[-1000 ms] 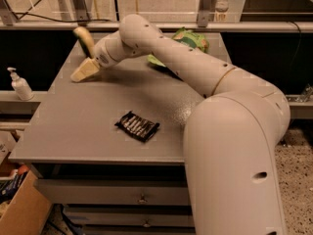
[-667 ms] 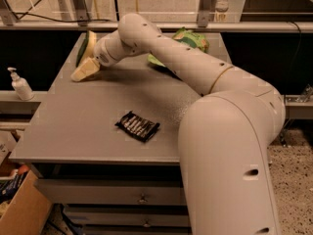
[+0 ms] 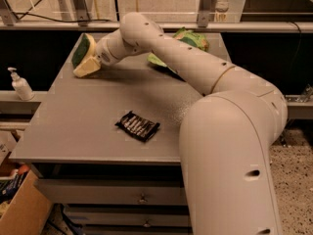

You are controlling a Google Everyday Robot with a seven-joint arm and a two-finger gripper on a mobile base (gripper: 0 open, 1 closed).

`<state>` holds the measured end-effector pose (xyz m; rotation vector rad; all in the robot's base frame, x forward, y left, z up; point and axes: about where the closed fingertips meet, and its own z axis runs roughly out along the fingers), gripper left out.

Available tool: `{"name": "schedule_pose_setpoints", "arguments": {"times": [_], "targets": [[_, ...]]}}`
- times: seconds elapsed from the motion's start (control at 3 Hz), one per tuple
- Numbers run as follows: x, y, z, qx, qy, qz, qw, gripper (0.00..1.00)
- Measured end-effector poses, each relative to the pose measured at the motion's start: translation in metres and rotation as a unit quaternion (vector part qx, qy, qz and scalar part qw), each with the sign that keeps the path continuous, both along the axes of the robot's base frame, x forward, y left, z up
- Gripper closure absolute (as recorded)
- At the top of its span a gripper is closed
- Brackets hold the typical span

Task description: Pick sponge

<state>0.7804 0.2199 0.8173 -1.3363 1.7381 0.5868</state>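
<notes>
Nearest: the worktop front edge, with drawers below. A black packet is lying flat near the front, well apart from the work and not getting in its way. A pump bottle is standing on a ledge off to the left.

Middle: the arm is reaching diagonally across to the far-left corner and passing in front of a green pouch (crumpled, partly hidden).

Far-left corner: the gripper is sitting low by the worktop edge. The sponge is lying right at its tip and touching it. It is tilting up on edge, with the green face turned up and to the left and the yellow foam beneath. The tilt is hinting at a pinch, in my judgement. How wide the gripper is parting, and whether it is truly clamping the sponge, I cannot tell.
</notes>
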Motion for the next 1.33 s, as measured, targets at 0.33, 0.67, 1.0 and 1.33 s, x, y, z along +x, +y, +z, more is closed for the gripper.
{"name": "schedule_pose_setpoints", "arguments": {"times": [0.33,0.67,1.0,1.33], "targets": [[0.0,-0.0001,0.0004,0.0,0.0,0.0,1.0,1.0],[0.0,-0.0001,0.0006,0.0,0.0,0.0,1.0,1.0],[0.0,-0.0002,0.0009,0.0,0.0,0.0,1.0,1.0],[-0.0001,-0.0002,0.0018,0.0,0.0,0.0,1.0,1.0]]}}
